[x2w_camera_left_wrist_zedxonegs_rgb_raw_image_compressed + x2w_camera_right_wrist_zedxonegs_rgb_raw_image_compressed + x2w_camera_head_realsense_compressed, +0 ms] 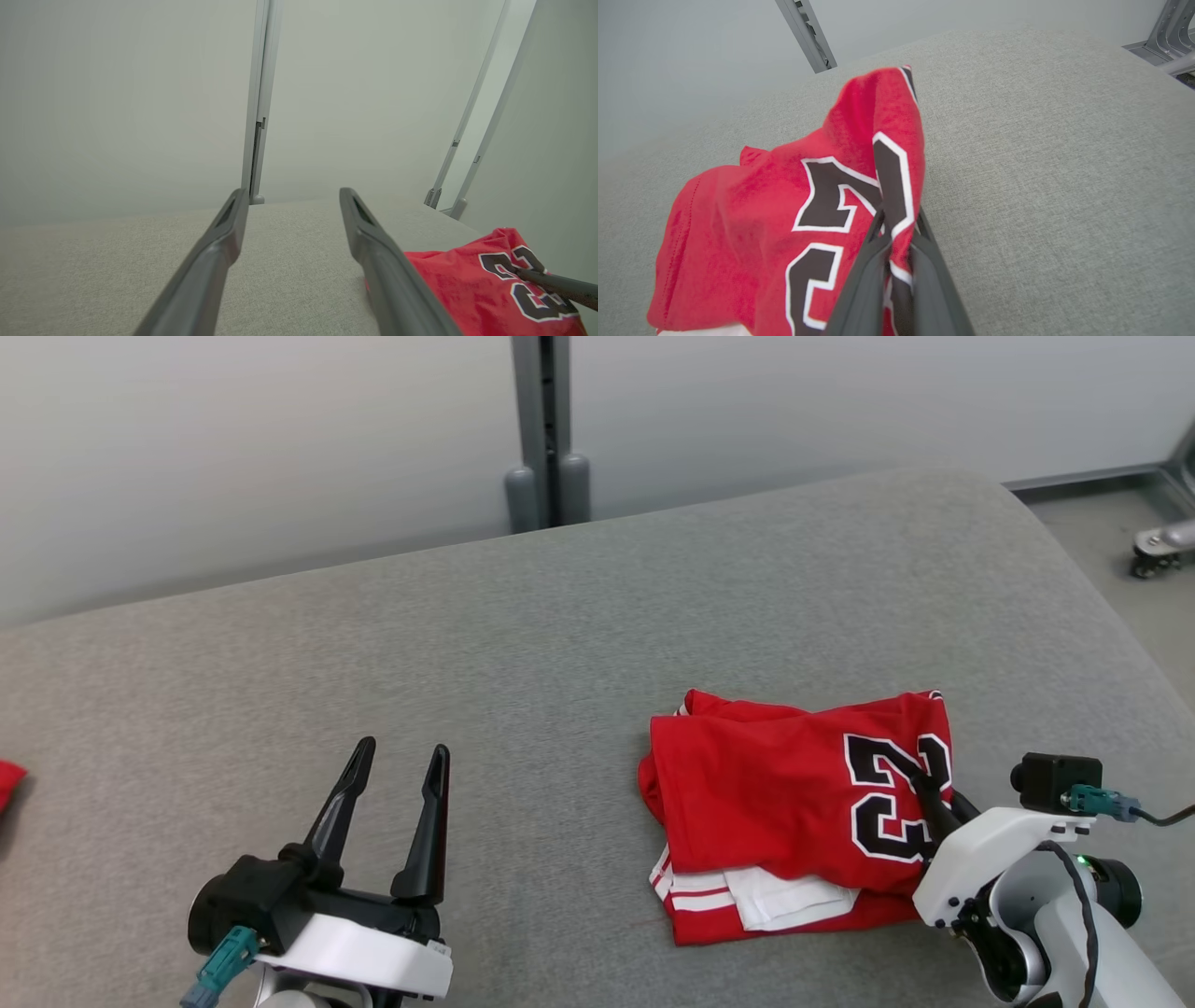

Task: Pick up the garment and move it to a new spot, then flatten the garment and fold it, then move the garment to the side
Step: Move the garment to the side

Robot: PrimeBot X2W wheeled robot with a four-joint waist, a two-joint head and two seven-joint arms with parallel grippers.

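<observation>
The garment is a red jersey with black, white-edged numerals, lying folded on the grey padded table at the right front. My right gripper is shut on the garment's right edge, pinching the cloth by the numerals. In the right wrist view the two fingers of my right gripper clamp a fold of the garment, which is lifted a little there. My left gripper stands open over bare table at the front left, holding nothing. In the left wrist view my left gripper is apart from the garment at the lower right.
A grey post stands behind the table's far edge. A wheeled base sits on the floor at the far right. A scrap of red cloth shows at the table's left edge. The table's right edge runs well away from the garment.
</observation>
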